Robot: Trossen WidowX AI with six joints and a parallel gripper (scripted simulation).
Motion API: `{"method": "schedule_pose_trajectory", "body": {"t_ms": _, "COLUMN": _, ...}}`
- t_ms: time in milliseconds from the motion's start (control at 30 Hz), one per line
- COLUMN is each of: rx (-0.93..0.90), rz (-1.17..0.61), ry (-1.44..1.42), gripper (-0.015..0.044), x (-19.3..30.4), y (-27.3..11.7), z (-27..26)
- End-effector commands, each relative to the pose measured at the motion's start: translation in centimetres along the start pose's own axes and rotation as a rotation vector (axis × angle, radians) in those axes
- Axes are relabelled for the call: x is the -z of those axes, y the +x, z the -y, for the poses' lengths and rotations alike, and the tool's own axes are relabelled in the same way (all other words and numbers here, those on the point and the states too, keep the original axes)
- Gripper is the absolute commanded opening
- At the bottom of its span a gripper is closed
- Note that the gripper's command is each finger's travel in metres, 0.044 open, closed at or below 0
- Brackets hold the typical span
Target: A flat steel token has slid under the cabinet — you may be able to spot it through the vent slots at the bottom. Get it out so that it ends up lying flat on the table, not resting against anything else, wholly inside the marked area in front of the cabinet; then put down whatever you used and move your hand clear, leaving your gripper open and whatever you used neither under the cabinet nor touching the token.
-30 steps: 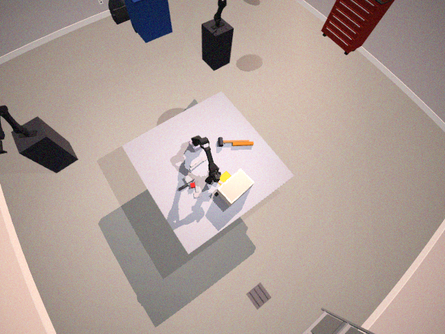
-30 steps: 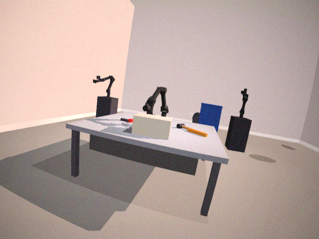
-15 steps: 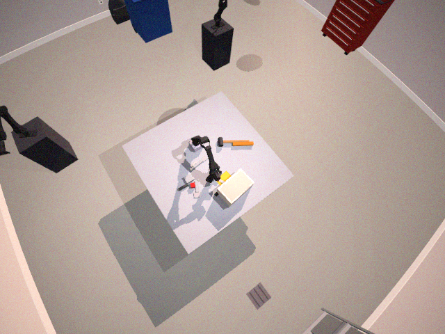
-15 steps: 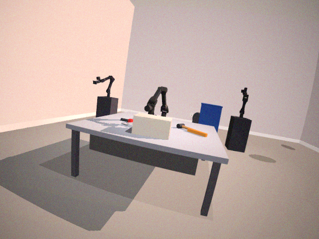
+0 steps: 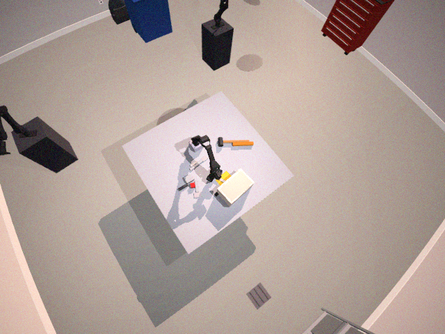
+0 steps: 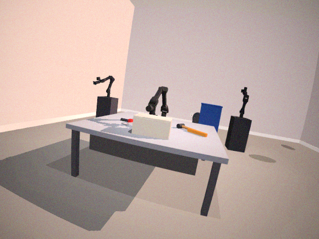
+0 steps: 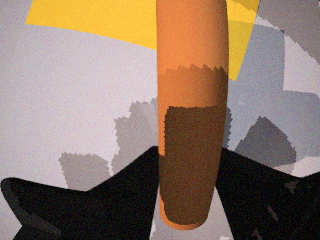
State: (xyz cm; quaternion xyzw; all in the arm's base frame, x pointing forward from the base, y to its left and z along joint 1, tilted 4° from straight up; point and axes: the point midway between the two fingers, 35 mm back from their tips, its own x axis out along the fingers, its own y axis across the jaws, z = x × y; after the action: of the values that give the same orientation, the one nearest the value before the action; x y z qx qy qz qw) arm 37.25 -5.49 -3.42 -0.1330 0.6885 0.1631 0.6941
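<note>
The cream cabinet (image 5: 236,186) (image 6: 151,127) stands on the table (image 5: 158,151) (image 6: 195,148). The yellow marked area (image 5: 225,175) (image 7: 90,17) lies flat along the cabinet's arm side, partly hidden by the arm and cabinet. My gripper (image 5: 215,175) (image 7: 189,160) is shut on an orange handle (image 7: 192,45), low beside the yellow area. The handle runs up the wrist view across the yellow; its far end is out of view. In the exterior view the gripper is hidden behind the cabinet. I cannot see the steel token.
A hammer (image 5: 242,142) (image 6: 197,132) with an orange handle lies to one side. A red-and-black tool (image 5: 192,185) (image 6: 130,120) and pale small pieces lie on the other side. A small black object (image 5: 215,194) is close to the cabinet's corner.
</note>
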Motion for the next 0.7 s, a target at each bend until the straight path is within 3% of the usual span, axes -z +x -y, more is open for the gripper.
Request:
{"method": "schedule_pose_trajectory", "body": {"t_ms": 0, "rx": -0.007, "rz": -0.001, "ry": -0.006, "gripper": 0.0, "x": 0.0, "y": 0.1, "z": -0.4}}
{"method": "schedule_pose_trajectory", "body": {"t_ms": 667, "rx": -0.007, "rz": -0.002, "ry": -0.006, "gripper": 0.0, "x": 2.2, "y": 0.1, "z": -0.2}}
